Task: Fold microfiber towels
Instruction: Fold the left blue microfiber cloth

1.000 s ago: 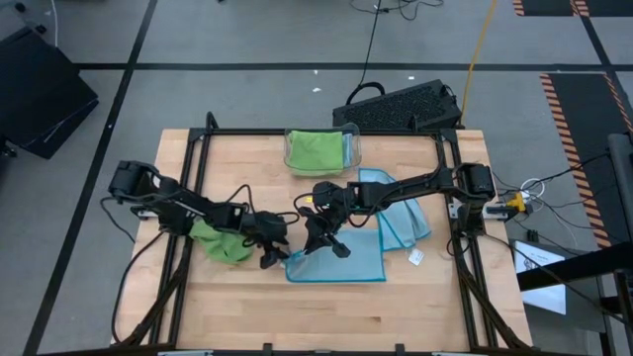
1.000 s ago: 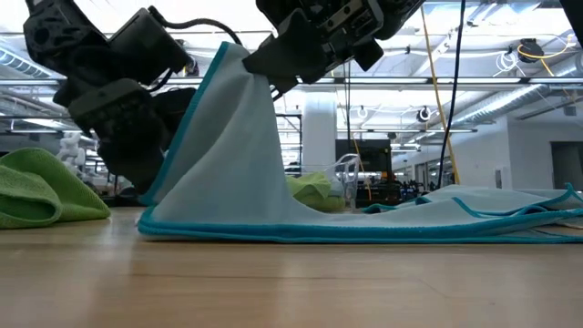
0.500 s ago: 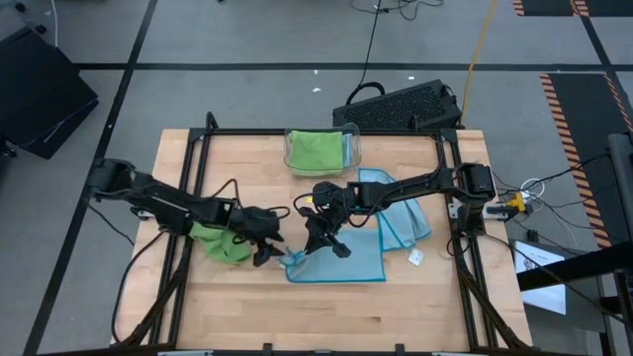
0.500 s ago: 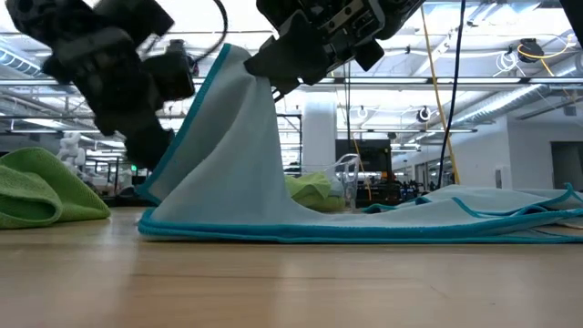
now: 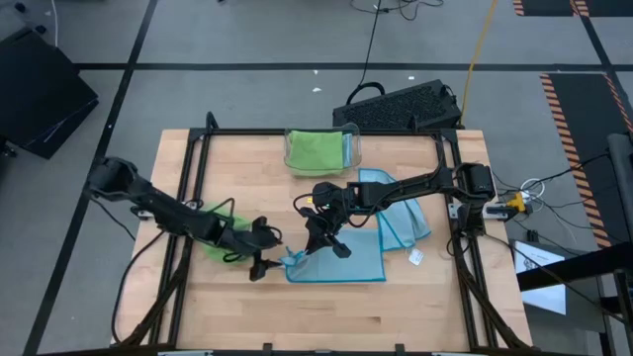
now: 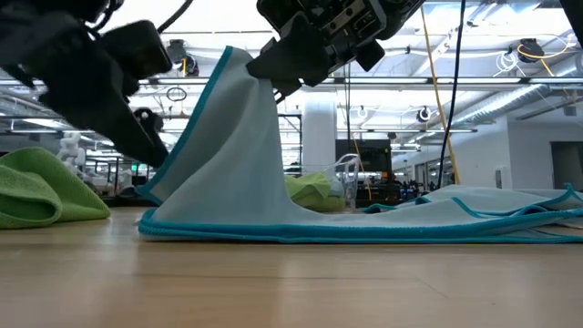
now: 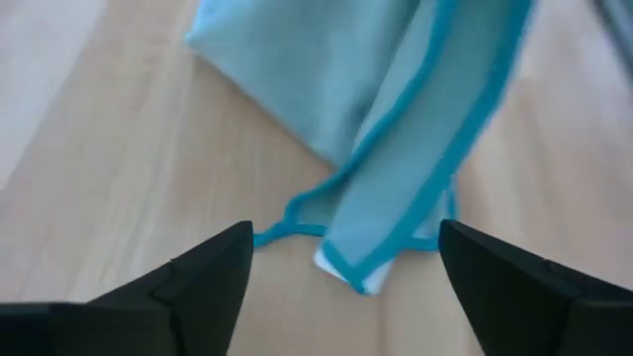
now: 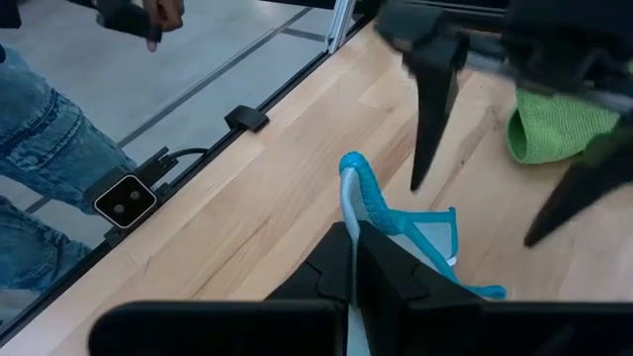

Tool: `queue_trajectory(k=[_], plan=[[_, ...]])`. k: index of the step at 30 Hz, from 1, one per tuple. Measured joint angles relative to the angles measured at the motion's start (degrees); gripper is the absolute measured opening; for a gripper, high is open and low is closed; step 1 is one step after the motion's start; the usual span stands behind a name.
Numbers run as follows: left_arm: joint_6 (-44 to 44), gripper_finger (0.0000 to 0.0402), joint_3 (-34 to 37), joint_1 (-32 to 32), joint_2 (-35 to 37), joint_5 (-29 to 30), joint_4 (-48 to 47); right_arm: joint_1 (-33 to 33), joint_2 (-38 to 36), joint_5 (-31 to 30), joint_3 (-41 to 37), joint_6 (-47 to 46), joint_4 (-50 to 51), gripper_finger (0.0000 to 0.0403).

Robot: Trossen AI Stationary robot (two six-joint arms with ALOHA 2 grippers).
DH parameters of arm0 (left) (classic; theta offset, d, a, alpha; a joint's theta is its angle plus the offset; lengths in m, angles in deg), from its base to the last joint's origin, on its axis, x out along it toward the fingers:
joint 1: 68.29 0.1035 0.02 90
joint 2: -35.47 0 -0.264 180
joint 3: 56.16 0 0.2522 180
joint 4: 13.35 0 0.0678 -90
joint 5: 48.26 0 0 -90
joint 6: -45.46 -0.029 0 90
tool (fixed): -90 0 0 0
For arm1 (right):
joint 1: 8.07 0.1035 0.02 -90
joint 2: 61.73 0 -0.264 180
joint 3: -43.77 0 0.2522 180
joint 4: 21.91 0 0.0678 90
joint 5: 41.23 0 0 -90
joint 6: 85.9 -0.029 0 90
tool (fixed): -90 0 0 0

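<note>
Green towel [image 5: 211, 240] partly under left arm

We see a wooden table [image 5: 247, 307] carrying blue towels [image 5: 396, 222] right, a green towel [image 5: 210, 244] left, a clear bin [image 5: 351, 148] far.

My high camera looks straight down on the whole wooden table [image 5: 237, 307], while my low one sits at table-top height, close in, facing level across the boards into the room behind. The left wrist camera points steeply down, very near the blue towel [image 7: 396, 148]; the right wrist camera looks forward along the table toward its edge. All four share that blue towel's lifted corner.
</note>
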Motion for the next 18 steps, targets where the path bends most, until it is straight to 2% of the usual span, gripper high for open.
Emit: queue_trajectory(k=[2,5,7,14,18], plan=[[-0.7,0.0336,0.0,0.0,-2.6,0.0,0.7,0.0,0.0,0.0,0.0,0.0,0.0,0.0004],[-3.8,0.0338,0.1,0.0,-6.8,-4.0,4.3,0.0,0.0,0.0,0.0,0.0,0.0,0.0004],[-4.9,0.0335,0.1,0.0,-8.6,-4.6,6.0,0.0,0.0,0.0,0.0,0.0,0.0,0.0004],[-5.7,0.0327,0.0,4.0,-12.3,-1.5,12.4,0.0,0.0,0.0,0.0,0.0,1.0,0.0004],[-8.7,0.0327,0.0,7.4,-13.8,-8.2,14.9,0.0,0.0,0.0,0.0,0.2,1.7,0.0004]])
